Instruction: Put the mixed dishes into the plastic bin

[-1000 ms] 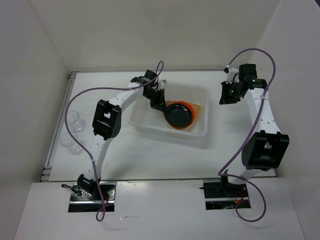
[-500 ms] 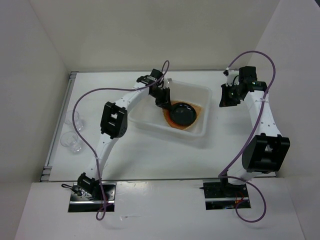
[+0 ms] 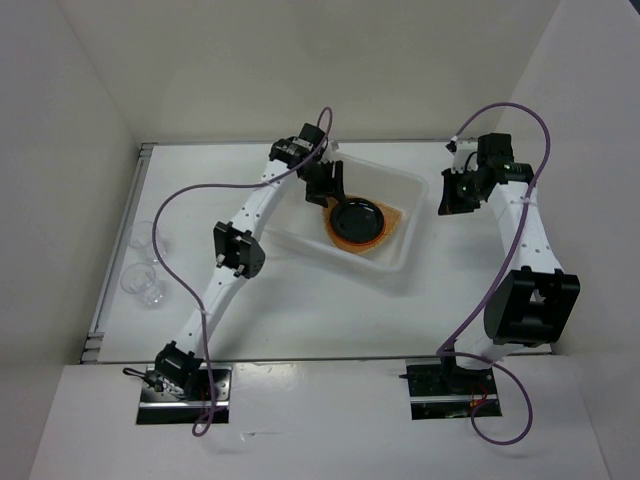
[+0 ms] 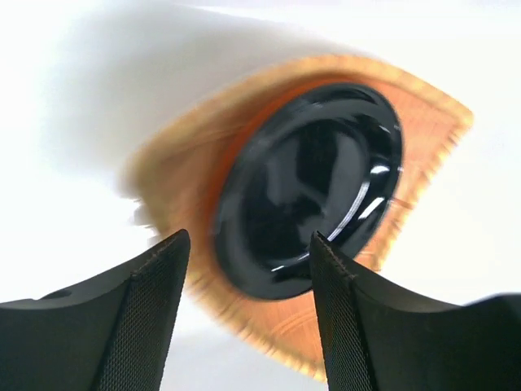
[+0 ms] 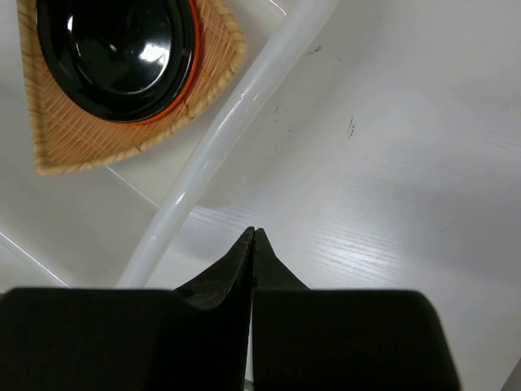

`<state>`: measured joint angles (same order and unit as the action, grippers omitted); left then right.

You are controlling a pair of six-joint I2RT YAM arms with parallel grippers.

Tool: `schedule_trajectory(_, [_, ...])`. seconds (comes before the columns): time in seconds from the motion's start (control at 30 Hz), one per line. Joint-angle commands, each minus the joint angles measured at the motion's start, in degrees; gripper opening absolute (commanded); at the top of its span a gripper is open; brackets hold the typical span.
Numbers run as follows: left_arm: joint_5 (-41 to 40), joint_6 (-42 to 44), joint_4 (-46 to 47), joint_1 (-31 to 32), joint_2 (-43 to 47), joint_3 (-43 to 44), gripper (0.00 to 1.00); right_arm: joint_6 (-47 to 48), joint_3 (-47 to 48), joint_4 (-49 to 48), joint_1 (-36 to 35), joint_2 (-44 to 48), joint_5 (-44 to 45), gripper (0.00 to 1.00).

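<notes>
The plastic bin (image 3: 296, 232) sits mid-table. Inside it lies the tan basket tray (image 3: 392, 222), with the orange plate (image 3: 333, 234) on it and the black plate (image 3: 358, 217) stacked on top. My left gripper (image 3: 322, 190) hangs open just above the bin's far-left part, empty. Its wrist view looks between the fingers (image 4: 248, 244) at the black plate (image 4: 313, 179), a sliver of orange plate (image 4: 224, 186) and the basket tray (image 4: 427, 122) below. My right gripper (image 3: 452, 195) is shut and empty beside the bin's right rim (image 5: 236, 114). Two clear cups (image 3: 145, 238) (image 3: 141, 284) stand at the table's left edge.
White walls enclose the table on the left, back and right. The right wrist view shows its shut fingertips (image 5: 253, 235) over bare white tabletop, just outside the bin, with the stacked black plate (image 5: 110, 49) and basket tray (image 5: 81, 138) beyond the rim.
The left gripper opened and let go of the black plate, which now rests flat on the orange plate. The left arm has drawn back toward the bin's far-left corner. The right arm stayed put.
</notes>
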<state>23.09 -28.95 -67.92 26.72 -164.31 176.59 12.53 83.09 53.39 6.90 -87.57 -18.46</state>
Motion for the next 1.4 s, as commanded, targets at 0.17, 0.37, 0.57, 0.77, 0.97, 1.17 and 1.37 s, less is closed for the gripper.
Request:
schedule_trajectory(0.17, [-27.29, -1.90, -6.52, -6.76, 26.10, 1.66, 0.72, -0.14, -3.71, -2.05, 0.14, 0.65, -2.19, 0.00])
schedule_trajectory(0.37, [-35.57, -5.32, -6.52, -21.07, 41.34, -16.04, 0.82, -2.34, -11.37, -6.27, 0.14, 3.19, -4.05, 0.00])
schedule_trajectory(0.57, [-36.62, -6.12, -6.00, -34.79, 47.59, -34.02, 0.83, -2.87, -12.43, -6.89, 0.14, 3.19, -2.64, 0.02])
schedule_trajectory(0.77, [-37.51, -5.42, 2.58, -38.31, 49.08, -55.94, 0.84, -2.87, -12.43, -6.89, 0.14, 1.96, -4.57, 0.14])
schedule_trajectory(0.97, [-33.82, -4.89, 10.79, -40.96, 53.66, -70.94, 0.84, -2.34, -12.43, -6.89, 0.14, 1.96, -4.57, 0.49])
schedule_trajectory(1.17, [-32.68, -4.36, 14.57, -42.09, 54.89, -79.37, 0.84, -1.81, -12.43, -6.37, 0.14, 0.74, -4.57, 0.59])
schedule_trajectory(1.37, [-32.67, -2.78, 17.03, -42.63, 54.36, -81.06, 0.84, -1.28, -12.43, -5.84, 0.14, -0.40, -5.10, 0.59])
